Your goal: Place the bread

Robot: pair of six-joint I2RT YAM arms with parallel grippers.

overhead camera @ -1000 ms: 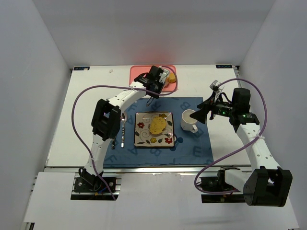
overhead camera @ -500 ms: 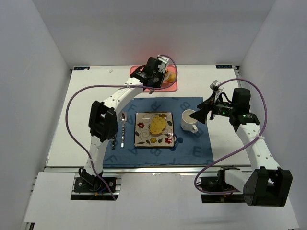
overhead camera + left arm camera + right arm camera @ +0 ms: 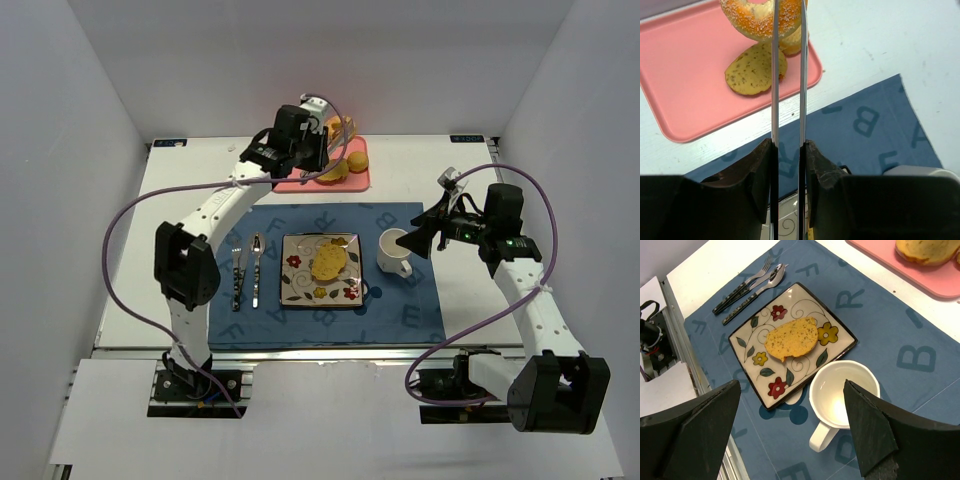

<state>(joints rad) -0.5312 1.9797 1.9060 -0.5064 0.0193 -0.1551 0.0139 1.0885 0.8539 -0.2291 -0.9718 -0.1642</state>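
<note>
My left gripper [image 3: 788, 150] [image 3: 303, 148] is shut on a pair of thin metal tongs [image 3: 774, 75]. The tongs' blades run up to a seeded round bread [image 3: 757, 20] [image 3: 337, 129] and seem to pinch it above the back of the pink tray [image 3: 685, 75] [image 3: 362, 181]. A flat speckled slice [image 3: 754, 70] and another piece lie on the tray. One yellow slice [image 3: 328, 262] [image 3: 791, 337] rests on the flowered square plate [image 3: 347, 291] [image 3: 747, 340]. My right gripper [image 3: 425, 236] [image 3: 790, 410] hangs open over the white mug [image 3: 393, 250] [image 3: 845, 395].
The plate and mug stand on a blue lettered placemat [image 3: 400, 310]. A fork [image 3: 237, 275] and a spoon [image 3: 256, 270] lie side by side left of the plate. White walls close in the table on three sides.
My left arm has risen, carrying the tongs and the seeded bread up off the tray. The fork beside the spoon now shows. The right arm has not moved.
</note>
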